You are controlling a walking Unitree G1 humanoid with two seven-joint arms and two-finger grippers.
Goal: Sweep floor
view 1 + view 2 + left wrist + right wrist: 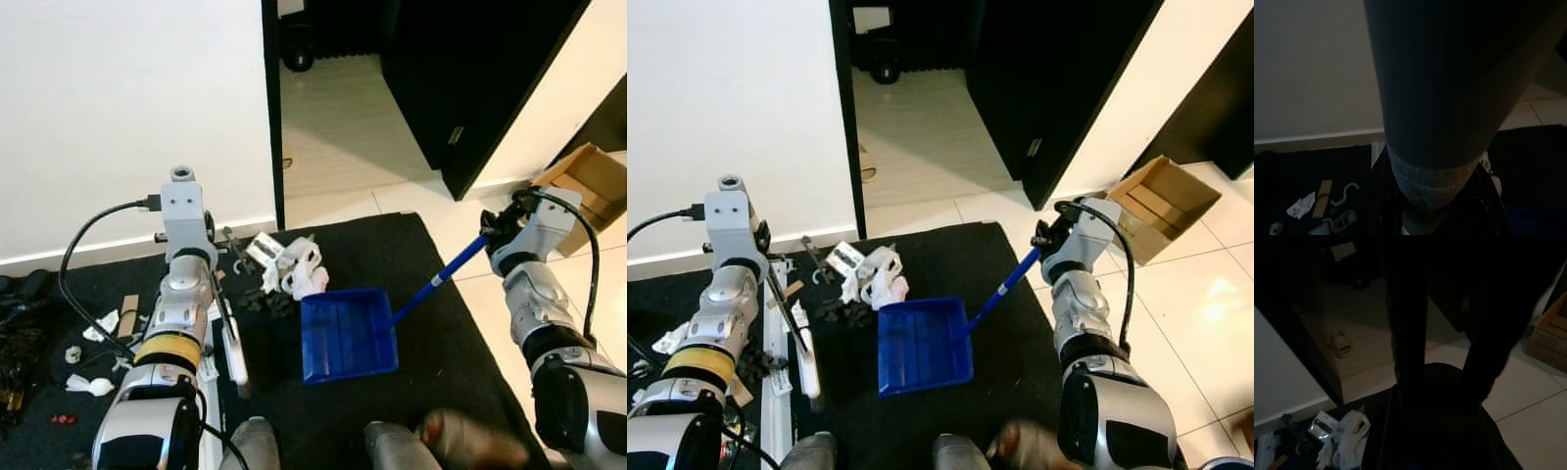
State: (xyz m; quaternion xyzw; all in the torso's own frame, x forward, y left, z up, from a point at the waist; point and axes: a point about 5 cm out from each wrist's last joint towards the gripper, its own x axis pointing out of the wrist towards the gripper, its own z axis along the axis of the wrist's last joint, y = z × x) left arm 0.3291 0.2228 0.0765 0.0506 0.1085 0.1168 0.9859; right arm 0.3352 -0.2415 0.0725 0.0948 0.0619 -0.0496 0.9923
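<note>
A blue dustpan lies on the black mat, its mouth toward a pile of white crumpled litter and dark scraps. Its long blue handle rises to my right gripper, which is shut on it. My left gripper sits left of the pile and holds a broom; the thin dark stick with a white part slants down toward my feet. The thick dark broom handle crosses the left wrist view. The litter shows dimly in the right wrist view.
More scraps lie on the mat at the left by the white wall. An open doorway leads to a pale floor. A cardboard box stands at the right on white tiles. My feet are at the near edge.
</note>
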